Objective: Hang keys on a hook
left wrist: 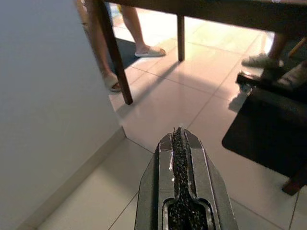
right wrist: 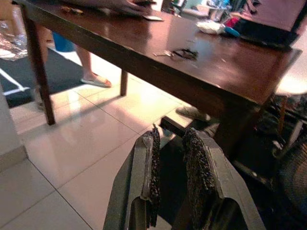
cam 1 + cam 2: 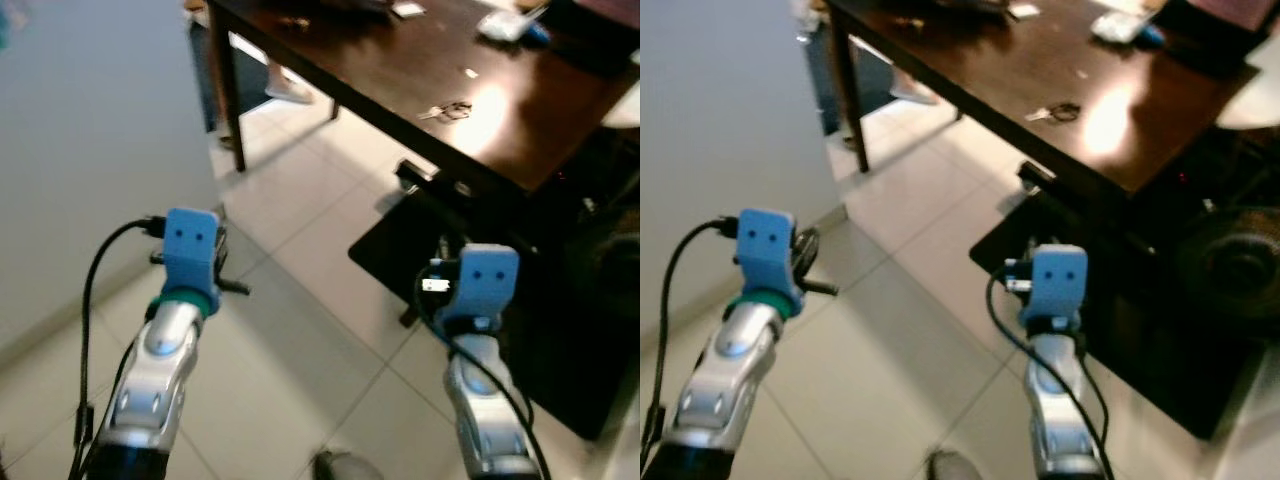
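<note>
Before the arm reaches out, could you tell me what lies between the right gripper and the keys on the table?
In the right wrist view, between the right gripper and the keys lie only the dark table's front edge and bare tabletop.

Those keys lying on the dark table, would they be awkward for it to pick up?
Probably a little. The keys look like a loose bunch on a ring, so they would likely dangle and shift rather than stay stiff. They lie flat on the glossy table, so they may slide if nudged. They seem small and light, unlikely to roll.
</note>
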Available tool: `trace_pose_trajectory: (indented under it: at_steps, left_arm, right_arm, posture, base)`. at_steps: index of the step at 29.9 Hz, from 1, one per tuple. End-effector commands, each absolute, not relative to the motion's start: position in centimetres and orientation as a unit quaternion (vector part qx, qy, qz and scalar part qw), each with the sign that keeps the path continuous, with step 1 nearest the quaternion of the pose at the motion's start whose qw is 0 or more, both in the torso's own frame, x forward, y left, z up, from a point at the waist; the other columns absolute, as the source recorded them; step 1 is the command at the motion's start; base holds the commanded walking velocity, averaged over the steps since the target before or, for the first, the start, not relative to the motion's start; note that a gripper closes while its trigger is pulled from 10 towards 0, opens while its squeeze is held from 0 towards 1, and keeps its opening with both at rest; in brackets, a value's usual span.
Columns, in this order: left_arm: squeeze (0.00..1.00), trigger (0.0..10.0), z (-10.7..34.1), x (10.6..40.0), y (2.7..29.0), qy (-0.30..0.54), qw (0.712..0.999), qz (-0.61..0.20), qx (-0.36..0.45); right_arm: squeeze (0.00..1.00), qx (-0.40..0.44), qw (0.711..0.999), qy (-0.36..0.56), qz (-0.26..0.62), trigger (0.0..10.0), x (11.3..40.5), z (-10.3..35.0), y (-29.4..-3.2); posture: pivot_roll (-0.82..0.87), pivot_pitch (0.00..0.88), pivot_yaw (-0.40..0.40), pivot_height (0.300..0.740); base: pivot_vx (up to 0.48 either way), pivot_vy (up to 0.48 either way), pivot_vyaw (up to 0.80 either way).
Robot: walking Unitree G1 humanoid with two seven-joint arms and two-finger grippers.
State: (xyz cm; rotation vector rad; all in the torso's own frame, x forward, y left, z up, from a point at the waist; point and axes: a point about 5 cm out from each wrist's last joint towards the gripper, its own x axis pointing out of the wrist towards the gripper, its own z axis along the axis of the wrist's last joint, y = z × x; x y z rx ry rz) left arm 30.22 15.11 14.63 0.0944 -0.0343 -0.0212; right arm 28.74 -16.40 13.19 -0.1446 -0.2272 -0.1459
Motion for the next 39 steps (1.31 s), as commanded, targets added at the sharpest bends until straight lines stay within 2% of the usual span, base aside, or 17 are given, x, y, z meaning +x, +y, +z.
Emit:
trace_pose_trajectory:
  at_steps: [1,13,15,39]
  left_arm:
    - [0.00,10.0,14.2,30.1,14.8,-0.008,0.999,-0.018,0.049]
    - [0.00,10.0,14.7,29.9,15.1,-0.040,0.995,0.008,0.092]
    - [0.00,10.0,14.7,29.9,15.2,-0.042,0.994,0.013,0.099]
    - [0.00,10.0,14.7,30.0,15.4,-0.049,0.992,0.020,0.114]
  right_arm:
    - [0.00,-0.075,0.988,-0.106,-0.081,10.0,28.5,12.8,-16.9]
    - [0.00,-0.076,0.988,-0.105,-0.078,10.0,28.5,12.7,-16.9]
    - [0.00,-0.076,0.988,-0.107,-0.076,10.0,28.5,12.7,-16.8]
    - [0.00,-0.078,0.988,-0.127,-0.034,10.0,28.2,13.0,-15.4]
  posture:
    - [0.03,0.069,0.085,0.740]
    - [0.04,0.070,0.081,0.740]
    - [0.04,0.071,0.081,0.740]
    - [0.04,0.086,0.082,0.740]
  base:
    - [0.000,0.000,-0.80]
    - [0.000,0.000,-0.80]
    - [0.480,0.000,-0.80]
    - [0.480,0.000,0.00]
